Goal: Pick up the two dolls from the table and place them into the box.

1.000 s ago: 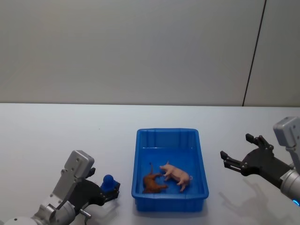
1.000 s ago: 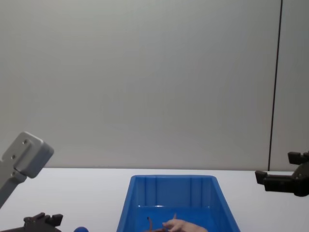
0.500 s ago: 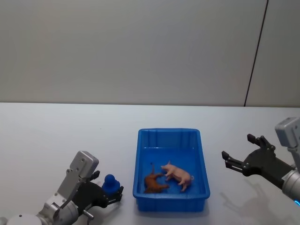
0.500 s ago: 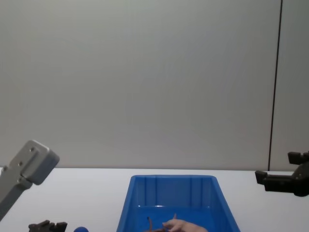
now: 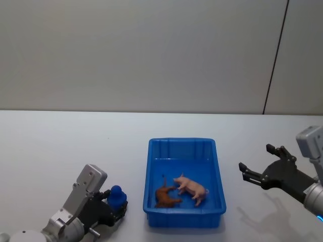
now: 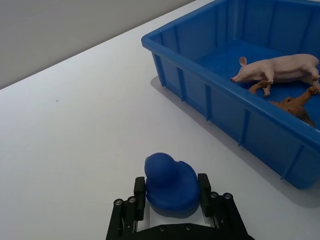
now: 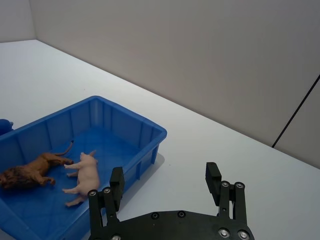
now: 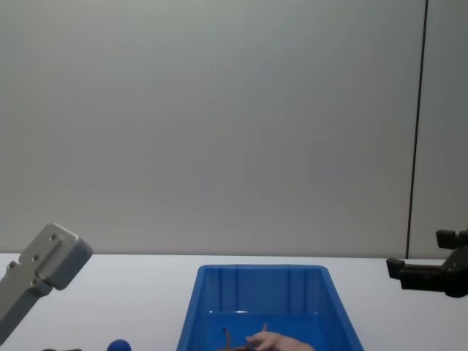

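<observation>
Left hand [image 5: 117, 205] lower, clamping blue duck [image 6: 169, 183]; right hand [image 5: 258, 165] spread, raised.

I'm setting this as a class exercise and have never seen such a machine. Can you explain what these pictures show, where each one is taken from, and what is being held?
This is a two-armed robot at a white table. One picture looks down from its head, one looks forward from its chest, and two come from cameras on its wrists. A blue box sits in the middle, with a pink pig and a brown lion lying inside. The left hand, low beside the box, is closed on a small blue duck. The right hand hangs open and empty on the box's other side.
</observation>
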